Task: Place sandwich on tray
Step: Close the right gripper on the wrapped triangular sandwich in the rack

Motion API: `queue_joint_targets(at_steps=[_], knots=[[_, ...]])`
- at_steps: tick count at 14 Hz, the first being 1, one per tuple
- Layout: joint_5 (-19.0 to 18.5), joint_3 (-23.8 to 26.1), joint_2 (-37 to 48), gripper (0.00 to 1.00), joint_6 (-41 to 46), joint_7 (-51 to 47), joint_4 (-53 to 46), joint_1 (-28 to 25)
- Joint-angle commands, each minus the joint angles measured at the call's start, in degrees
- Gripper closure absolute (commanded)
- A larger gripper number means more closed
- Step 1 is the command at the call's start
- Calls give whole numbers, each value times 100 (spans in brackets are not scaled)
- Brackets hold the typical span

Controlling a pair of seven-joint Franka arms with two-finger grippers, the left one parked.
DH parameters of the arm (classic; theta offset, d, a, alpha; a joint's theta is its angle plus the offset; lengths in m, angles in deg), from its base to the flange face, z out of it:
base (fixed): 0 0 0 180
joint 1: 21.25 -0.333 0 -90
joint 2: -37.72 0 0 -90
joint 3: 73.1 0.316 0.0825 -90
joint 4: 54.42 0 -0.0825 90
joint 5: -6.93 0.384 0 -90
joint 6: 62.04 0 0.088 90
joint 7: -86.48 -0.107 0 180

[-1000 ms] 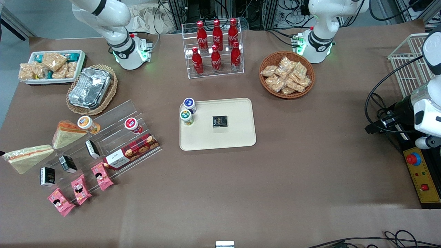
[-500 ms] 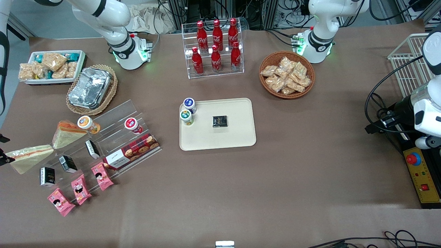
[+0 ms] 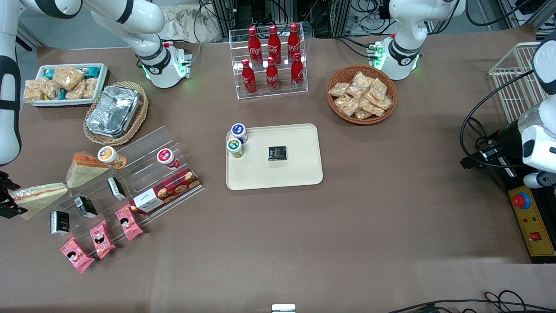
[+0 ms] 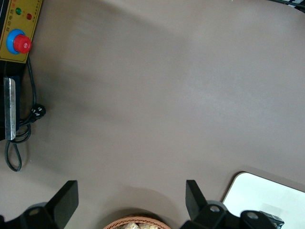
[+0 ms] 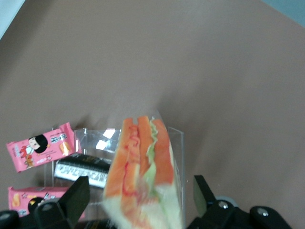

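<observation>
end effector (image 5: 138, 202): spread wide | straddling sandwich (image 5: 143, 171) | no contact seen

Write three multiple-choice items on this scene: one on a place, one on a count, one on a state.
1. Relative to the tray, the sandwich lies
A. on it
B. toward the working arm's end
C. toward the parked arm's end

2. How many red bottles stand in the clear rack?
A. four
B. six
C. eight

3. The gripper is
A. shut on nothing
B. open, fingers either side of the sandwich
C. shut on a bottle

Key: 1 B, it lies far off the tray; 2 B, two rows of three; 3 B, the wrist view shows the wedge between spread fingers.
</observation>
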Motion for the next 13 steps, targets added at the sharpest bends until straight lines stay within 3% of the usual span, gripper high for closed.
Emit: queue_joint_targets(at_steps=[1,2,5,6,7,10,13], knots=[[154,42,76,4,-599,206,494,69],[197,50,76,8,-661,197,539,69],[461,42,103,60,-635,215,539,113],[461,50,111,89,-609,241,530,130],[470,51,111,100,-583,241,530,122],[479,77,147,100,-486,267,443,113],[488,68,164,100,267,206,-118,87]])
